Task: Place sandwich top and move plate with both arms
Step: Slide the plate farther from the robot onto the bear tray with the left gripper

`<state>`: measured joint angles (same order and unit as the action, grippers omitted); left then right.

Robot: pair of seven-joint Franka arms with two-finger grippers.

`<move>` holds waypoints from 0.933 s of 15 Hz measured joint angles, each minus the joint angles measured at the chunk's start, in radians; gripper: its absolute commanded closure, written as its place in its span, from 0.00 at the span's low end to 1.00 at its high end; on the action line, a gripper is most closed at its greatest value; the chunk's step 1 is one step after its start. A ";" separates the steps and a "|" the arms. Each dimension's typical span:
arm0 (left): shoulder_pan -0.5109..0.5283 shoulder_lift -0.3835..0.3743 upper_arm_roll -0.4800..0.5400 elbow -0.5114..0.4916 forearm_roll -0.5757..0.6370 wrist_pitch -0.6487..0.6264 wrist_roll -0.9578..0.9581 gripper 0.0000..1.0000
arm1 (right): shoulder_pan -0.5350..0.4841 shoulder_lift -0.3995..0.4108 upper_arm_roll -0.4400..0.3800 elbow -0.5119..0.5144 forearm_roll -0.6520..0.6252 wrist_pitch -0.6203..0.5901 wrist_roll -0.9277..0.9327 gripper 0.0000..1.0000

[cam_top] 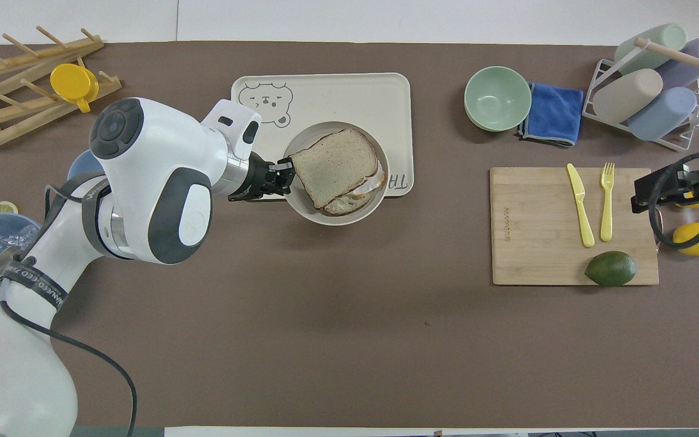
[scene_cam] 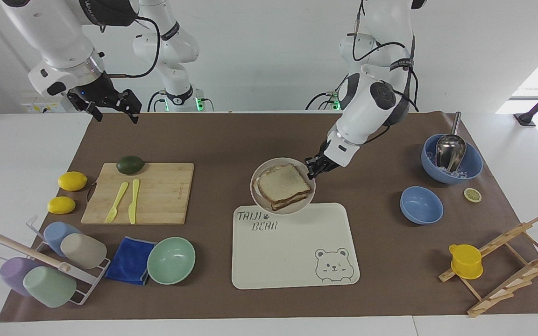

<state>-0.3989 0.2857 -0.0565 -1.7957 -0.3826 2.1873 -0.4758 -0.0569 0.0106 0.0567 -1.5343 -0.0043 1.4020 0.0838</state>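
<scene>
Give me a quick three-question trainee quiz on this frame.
1. True or false: the left gripper holds the plate by its rim.
2. What is the plate over? A) cutting board B) bear tray C) green bowl
3. What lies on top of the sandwich?

Key: 1. True. 2. B, over the tray's edge nearest the robots. 3. The plain bread slice. The right gripper waits in the air.

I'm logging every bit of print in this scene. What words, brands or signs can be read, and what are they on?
"TAIJI BEAR", with a paw mark: on the cream tray, beside a drawn bear face; the plate overlaps its edge.
Engraved mark on the cutting board: too small to read.
Lettering on the arms' bands: not legible.
</scene>
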 measured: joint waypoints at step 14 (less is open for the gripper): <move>0.019 0.229 -0.005 0.119 0.000 0.165 0.039 1.00 | -0.002 0.000 0.000 0.000 0.000 0.000 0.000 0.00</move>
<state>-0.3798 0.5148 -0.0617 -1.6769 -0.3824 2.3526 -0.4364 -0.0589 0.0106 0.0568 -1.5344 -0.0043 1.4020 0.0838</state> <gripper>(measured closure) 0.960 0.000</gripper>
